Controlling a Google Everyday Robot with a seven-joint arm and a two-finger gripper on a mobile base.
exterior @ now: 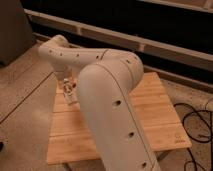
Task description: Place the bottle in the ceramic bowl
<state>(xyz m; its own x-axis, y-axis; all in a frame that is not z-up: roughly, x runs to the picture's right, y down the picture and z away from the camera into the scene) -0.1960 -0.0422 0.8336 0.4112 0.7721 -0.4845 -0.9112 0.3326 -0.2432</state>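
Gripper (68, 88) low over the table's (155, 116) left edge, beside the bottle (71, 98), grasp impossible to tell.

Single camera here, looking down from up high, close behind the robot's white arm (110, 100), facing forward over the wooden table (155, 115), with the gripper (68, 90) low at the table's left edge.

No legible text; tool (68, 89) hangs over table (150, 110), left side.
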